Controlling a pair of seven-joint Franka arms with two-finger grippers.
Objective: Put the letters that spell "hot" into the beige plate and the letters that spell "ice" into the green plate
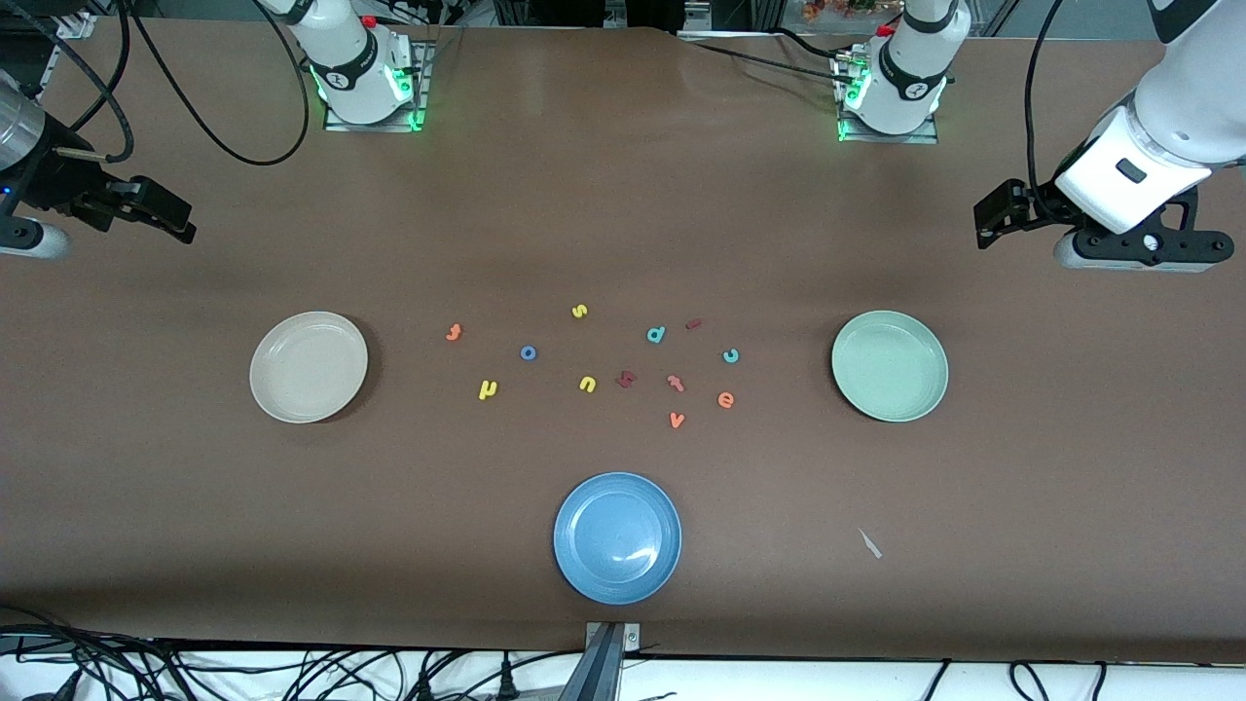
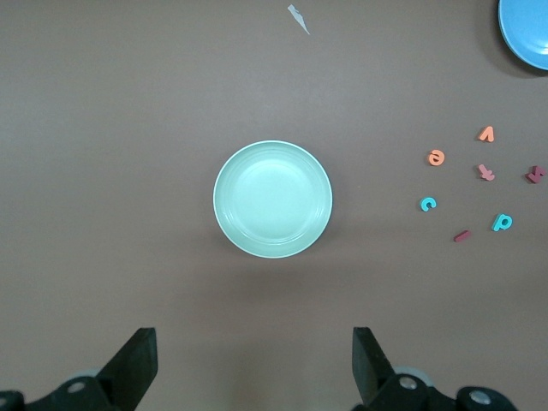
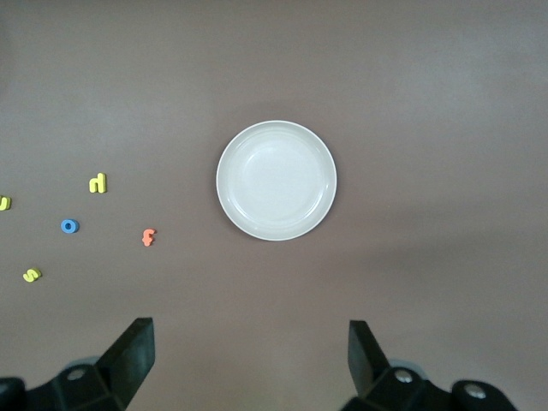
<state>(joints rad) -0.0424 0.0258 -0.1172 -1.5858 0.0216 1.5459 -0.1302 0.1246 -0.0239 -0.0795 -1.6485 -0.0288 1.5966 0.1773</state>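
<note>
Both arms wait: left gripper (image 2: 253,368) and right gripper (image 3: 248,364) hang released above the tabletop (image 1: 623,195). Beige plate (image 1: 309,367) and green plate (image 1: 890,365) flank the scattered letters (image 1: 594,365).

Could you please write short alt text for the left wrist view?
The empty green plate sits on the brown table below the open left gripper. Small foam letters, including a teal c and orange e, lie scattered beside it.

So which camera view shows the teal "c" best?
The left wrist view: the "c" is largest there, its open curve clear, beside the green plate. The front view shows it smaller. The right wrist view does not show it.
</note>
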